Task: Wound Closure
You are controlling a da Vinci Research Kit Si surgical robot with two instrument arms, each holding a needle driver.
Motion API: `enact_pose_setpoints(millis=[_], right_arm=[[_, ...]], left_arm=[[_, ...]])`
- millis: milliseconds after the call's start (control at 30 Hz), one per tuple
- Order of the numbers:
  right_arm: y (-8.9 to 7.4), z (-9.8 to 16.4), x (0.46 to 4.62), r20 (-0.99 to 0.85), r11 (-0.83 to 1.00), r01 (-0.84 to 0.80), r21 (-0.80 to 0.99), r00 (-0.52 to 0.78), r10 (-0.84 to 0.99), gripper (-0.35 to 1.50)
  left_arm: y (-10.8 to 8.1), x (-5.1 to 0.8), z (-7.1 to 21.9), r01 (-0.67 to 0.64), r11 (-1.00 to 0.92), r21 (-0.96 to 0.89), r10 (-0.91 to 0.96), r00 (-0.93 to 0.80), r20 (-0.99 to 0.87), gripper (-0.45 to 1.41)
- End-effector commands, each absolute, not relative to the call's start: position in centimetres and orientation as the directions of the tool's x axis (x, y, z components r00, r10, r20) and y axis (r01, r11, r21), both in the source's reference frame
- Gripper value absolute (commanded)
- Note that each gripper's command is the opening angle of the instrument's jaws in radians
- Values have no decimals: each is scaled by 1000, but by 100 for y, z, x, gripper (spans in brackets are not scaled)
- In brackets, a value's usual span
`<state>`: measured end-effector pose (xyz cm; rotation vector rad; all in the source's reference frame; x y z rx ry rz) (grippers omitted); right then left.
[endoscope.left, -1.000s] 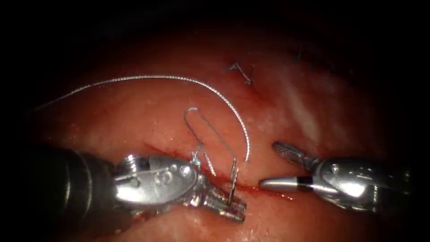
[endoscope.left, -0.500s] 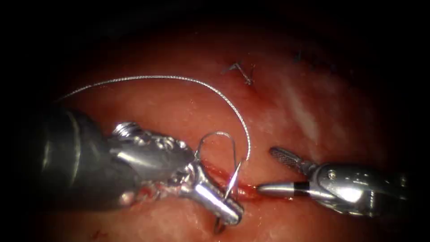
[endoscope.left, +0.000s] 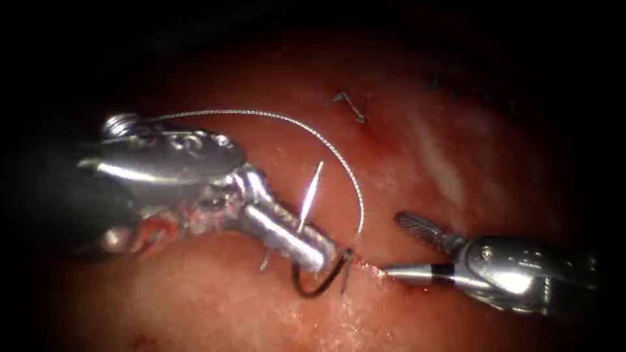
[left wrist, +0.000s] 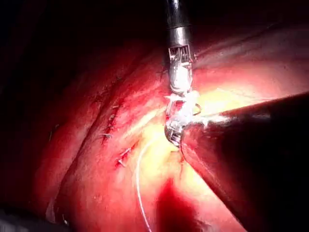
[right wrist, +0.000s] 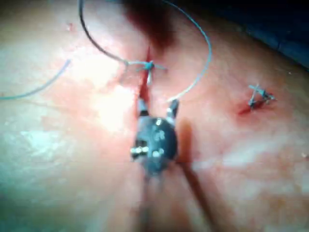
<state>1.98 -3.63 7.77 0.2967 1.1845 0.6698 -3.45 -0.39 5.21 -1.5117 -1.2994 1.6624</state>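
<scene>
My left tool's jaws (endoscope.left: 321, 253) are shut on the curved needle (endoscope.left: 317, 290) near the middle of its curve, right at the cut (endoscope.left: 368, 266). The needle's dark arc hangs below the jaws against the tissue (endoscope.left: 215, 306); a bright straight end (endoscope.left: 312, 194) sticks up past them. I cannot tell whether either end is still in the tissue. The thread (endoscope.left: 261, 113) arcs from behind the left tool over to the right and drops to the cut. My right tool (endoscope.left: 393, 244) rests on the cut's right side, jaws open and holding nothing; they are also spread in the right wrist view (right wrist: 157, 107).
A finished stitch with short cut ends (endoscope.left: 355, 107) sits further back along the closed wound and also appears in the right wrist view (right wrist: 258, 96). A knotted thread loop (right wrist: 148, 65) lies just beyond the right jaws. Red fluid (endoscope.left: 156, 229) wets the tissue under the left tool.
The left tool closed on the needle that stood at the cut edge, then rolled and swung up and left, turning the needle with it. The right tool barely moved.
</scene>
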Motion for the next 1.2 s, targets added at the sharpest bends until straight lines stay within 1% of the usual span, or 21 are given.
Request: enact_pose_setpoints(millis=[33, 67, 100, 200, 500, 700, 900, 1200], right_arm=[[-360, 769, 201, -764, 780, -325, 535, 208, 611, 96], [-358, 764, 199, -772, 786, -327, 525, 208, 601, 94], [-351, 750, 196, -783, 794, -332, 509, 206, 587, 91], [-346, 734, 196, -795, 803, -330, 497, 197, 573, 89], [-377, 730, 220, -818, 829, -329, 452, 219, 533, 88], [-403, 754, 244, -825, 840, -323, 436, 229, 516, 81], [-427, 793, 266, -809, 835, -316, 451, 250, 532, 79], [-430, 809, 265, -797, 830, -317, 460, 264, 543, 79]], left_arm=[[-37, -348, 529, 194, -423, -885, 860, -220, -459, -45], [-36, -345, 530, 184, -446, -876, 851, -215, -479, -45], [-34, -338, 532, 166, -511, -843, 821, -196, -536, -45], [-29, -329, 531, 140, -570, -810, 790, -177, -587, -45], [-4, -314, 510, 37, -760, -649, 639, -139, -757, -45], [-7, -309, 506, -5, -785, -620, 616, -120, -778, -45], [-7, -303, 499, -13, -790, -613, 610, -111, -785, -45], [-1, -292, 476, -21, -808, -589, 588, -82, -804, -45]])
